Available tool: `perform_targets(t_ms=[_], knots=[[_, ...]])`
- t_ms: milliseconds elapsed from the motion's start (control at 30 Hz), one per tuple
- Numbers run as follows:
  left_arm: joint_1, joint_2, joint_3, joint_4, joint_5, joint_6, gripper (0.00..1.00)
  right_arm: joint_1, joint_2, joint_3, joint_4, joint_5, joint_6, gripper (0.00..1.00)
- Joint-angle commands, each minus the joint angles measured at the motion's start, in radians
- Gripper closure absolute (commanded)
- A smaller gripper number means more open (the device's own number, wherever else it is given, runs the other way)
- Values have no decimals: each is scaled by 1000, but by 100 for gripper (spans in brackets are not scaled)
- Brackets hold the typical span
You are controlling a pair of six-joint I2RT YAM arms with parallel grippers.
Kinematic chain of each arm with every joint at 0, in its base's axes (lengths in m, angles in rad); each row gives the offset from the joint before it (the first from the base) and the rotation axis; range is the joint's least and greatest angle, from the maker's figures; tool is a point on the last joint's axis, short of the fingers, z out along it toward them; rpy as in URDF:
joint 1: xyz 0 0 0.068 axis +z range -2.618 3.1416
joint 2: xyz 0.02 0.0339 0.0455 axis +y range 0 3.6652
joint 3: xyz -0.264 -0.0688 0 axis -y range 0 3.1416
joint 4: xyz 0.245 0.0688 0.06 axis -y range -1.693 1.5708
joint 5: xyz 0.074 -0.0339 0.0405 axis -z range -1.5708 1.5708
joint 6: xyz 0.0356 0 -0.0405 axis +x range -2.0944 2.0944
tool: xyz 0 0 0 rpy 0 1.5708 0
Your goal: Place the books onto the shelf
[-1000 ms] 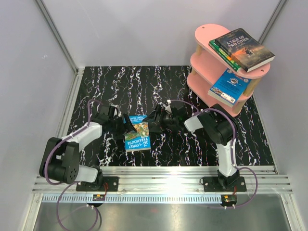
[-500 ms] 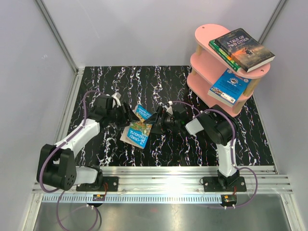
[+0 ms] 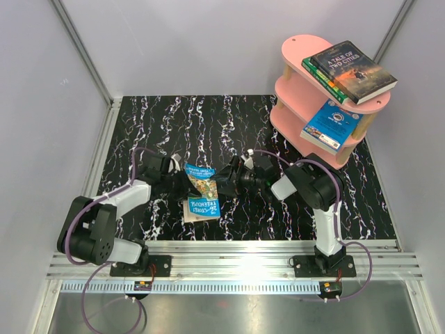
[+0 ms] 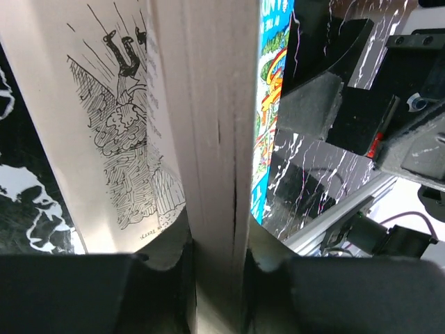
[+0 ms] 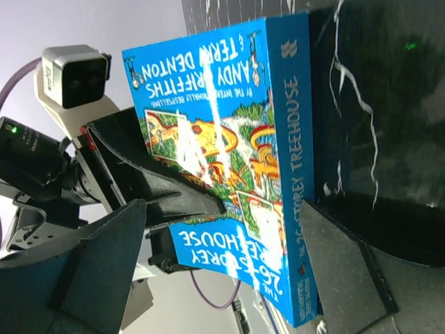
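At centre, left arm [image 3: 128, 196] reaching low, left fingers [image 4: 90, 292] pinching Treehouse book [image 3: 201, 189]

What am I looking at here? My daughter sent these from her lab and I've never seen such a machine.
Two robot arms are bolted at the table's near edge. The wide picture looks down from above; the other two come from a camera on each wrist. The left hand is closed on the pages of the 26-Storey Treehouse book, above the black marbled table. The right hand is open, one finger on each side of that book. At the back right stands the pink shelf, already carrying other books, with A Tale of Two Cities on top.
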Motion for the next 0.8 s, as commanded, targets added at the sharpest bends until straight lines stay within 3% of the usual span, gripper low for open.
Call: perform_targets(t_ms=[0,333,567,667,767], knots=[[-19,-59,71,7,38,17,100,30,-20,-67,-53,-30,95,2],[-19,-144,244,-43,84,-42,100,31,-108,-208,47,1,136,0],[-23,-128,128,121,114,-159,100,34,-122,-224,300,55,349,4],[-40,-121,96,170,115,-194,100,45,-163,-213,337,79,377,17],[-66,-105,103,170,108,-191,100,56,-217,-201,311,84,377,47]])
